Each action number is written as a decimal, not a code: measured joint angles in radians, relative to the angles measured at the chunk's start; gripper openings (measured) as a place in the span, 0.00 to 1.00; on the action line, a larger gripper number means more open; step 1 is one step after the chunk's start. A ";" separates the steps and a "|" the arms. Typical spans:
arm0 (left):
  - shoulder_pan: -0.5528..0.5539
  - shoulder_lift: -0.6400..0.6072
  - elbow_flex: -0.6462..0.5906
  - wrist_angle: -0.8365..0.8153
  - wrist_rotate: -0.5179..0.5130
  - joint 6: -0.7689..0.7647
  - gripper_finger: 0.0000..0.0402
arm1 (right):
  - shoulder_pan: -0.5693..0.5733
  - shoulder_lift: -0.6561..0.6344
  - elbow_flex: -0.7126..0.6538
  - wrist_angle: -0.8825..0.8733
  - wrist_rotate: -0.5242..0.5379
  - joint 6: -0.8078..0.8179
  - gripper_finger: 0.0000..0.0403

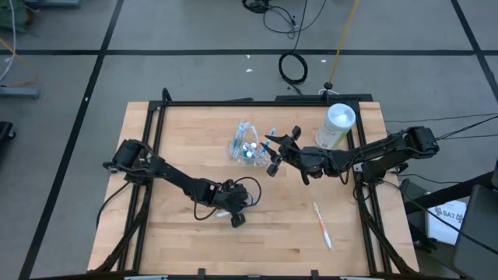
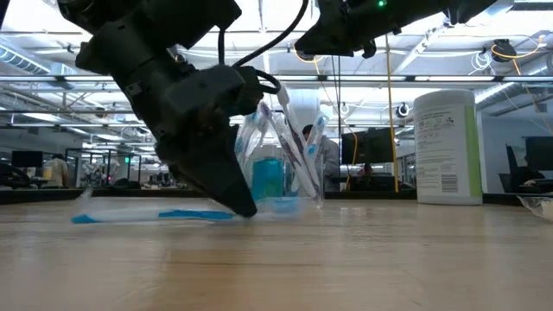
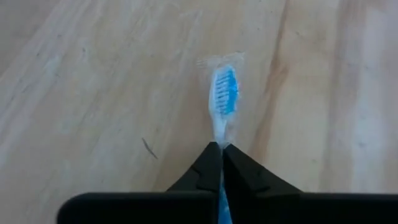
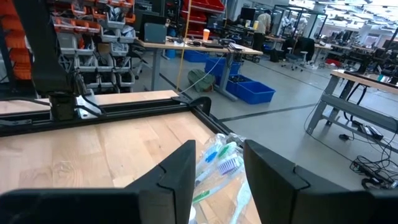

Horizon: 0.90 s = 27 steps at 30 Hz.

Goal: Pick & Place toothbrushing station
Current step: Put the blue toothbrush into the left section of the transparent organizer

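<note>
The clear toothbrushing station [image 1: 244,145] stands on the table's far middle and holds several toothbrushes; it also shows in the low view [image 2: 285,168] and in the right wrist view [image 4: 221,163]. My right gripper [image 1: 271,153] is open and empty, just to the station's right, with its fingers [image 4: 180,180] pointing at it. My left gripper [image 1: 230,211] is low over the table's near middle, shut on a blue-and-white toothbrush [image 3: 224,99]. My left gripper pinches the toothbrush's thin neck [image 3: 221,138], just behind the blue bristle head, between its two fingertips. The fingers slant down from above and lie along the brush. The brush lies level at the table top [image 2: 147,215]; I cannot tell whether it is lifted clear.
A tall white canister [image 1: 336,124] with a round lid stands at the far right, behind my right arm. An orange-and-white toothbrush [image 1: 323,226] lies on the near right of the table. The black frame rail [image 1: 257,102] runs along the far edge.
</note>
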State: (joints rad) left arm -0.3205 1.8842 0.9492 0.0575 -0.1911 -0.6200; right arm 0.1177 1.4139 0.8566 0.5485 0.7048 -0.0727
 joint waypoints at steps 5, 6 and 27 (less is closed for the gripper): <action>0.012 -0.086 -0.001 -0.060 0.005 0.000 0.02 | 0.000 0.000 0.000 -0.011 0.000 0.000 0.32; 0.012 -0.109 -0.001 -0.076 -0.015 0.000 0.02 | 0.000 0.000 0.000 -0.013 0.000 0.000 0.32; 0.133 -0.555 0.002 -0.086 -0.846 0.253 0.01 | 0.031 0.000 0.000 -0.168 -0.002 0.125 0.32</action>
State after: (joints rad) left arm -0.1874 1.3290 0.9508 -0.0285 -1.0369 -0.3672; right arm 0.1483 1.4136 0.8562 0.3809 0.7025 0.0520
